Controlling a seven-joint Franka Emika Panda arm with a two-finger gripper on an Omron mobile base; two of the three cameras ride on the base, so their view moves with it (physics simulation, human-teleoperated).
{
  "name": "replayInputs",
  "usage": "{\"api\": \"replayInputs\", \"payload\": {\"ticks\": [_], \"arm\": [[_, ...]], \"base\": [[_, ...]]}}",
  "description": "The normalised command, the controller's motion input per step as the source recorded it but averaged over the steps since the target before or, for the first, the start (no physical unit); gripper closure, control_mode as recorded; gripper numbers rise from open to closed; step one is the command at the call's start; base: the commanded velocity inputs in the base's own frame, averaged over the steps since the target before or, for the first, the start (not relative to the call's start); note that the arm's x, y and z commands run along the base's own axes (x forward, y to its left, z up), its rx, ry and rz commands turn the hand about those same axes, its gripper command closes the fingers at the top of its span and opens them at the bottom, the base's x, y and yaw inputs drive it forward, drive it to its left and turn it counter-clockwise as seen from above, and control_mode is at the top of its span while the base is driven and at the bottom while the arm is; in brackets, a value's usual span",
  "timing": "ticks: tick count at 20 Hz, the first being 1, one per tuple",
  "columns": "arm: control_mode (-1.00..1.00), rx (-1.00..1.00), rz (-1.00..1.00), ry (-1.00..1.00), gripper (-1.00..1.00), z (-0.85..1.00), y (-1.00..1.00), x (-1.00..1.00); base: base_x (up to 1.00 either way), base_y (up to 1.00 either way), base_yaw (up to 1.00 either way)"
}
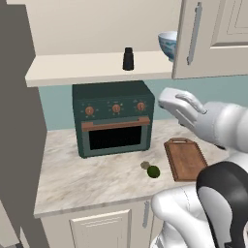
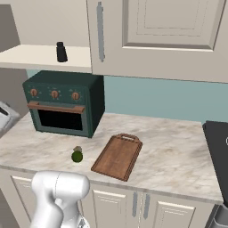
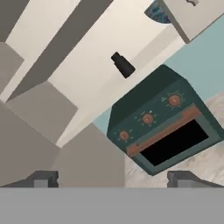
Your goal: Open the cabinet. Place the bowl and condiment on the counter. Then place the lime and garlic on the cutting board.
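The cabinet's left door (image 1: 19, 121) is swung open, baring the shelf (image 1: 87, 68). The right door (image 1: 213, 34) is closed. The black condiment (image 1: 128, 59) (image 2: 61, 52) (image 3: 123, 64) stands upright on the shelf. To its right the blue-patterned bowl (image 1: 167, 43) (image 3: 156, 12) is partly hidden behind the closed door. On the counter (image 1: 87, 179) the lime (image 1: 153, 171) (image 2: 77, 156) and the garlic (image 1: 145, 165) lie close together, just left of the cutting board (image 1: 185, 157) (image 2: 118, 156). My gripper (image 3: 113, 178) is open and empty, held in the air below the shelf and facing it.
A dark green toaster oven (image 1: 114, 118) (image 2: 62, 102) stands on the counter under the shelf. A black stove (image 2: 218, 151) sits at the counter's right end. Base cabinet doors (image 2: 147, 207) run below the counter.
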Motion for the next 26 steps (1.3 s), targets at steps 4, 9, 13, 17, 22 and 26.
{"api": "replayInputs", "payload": {"ticks": [4, 9, 13, 17, 22, 26], "arm": [[-1.0, -0.4, -0.09, -0.2, -1.0, 0.0, -0.65, 0.0], [-1.0, -0.37, -0.11, -0.18, -1.0, 0.07, -0.6, 0.0], [-1.0, -0.24, -0.09, -0.14, -1.0, 0.29, -0.49, 0.0], [-1.0, -0.01, -0.01, -0.21, -1.0, 0.5, -0.24, 0.0], [-1.0, 0.0, 0.0, -0.16, -1.0, 0.36, -0.17, 0.14], [-1.0, -0.06, 0.0, -0.04, -1.0, 0.13, -0.33, 0.15]], "base": [[0.0, 0.0, 0.0], [0.0, 0.0, 0.0], [0.0, 0.0, 0.0], [0.0, 0.0, 0.0], [0.0, 0.0, 0.0], [0.0, 0.0, 0.0]]}}
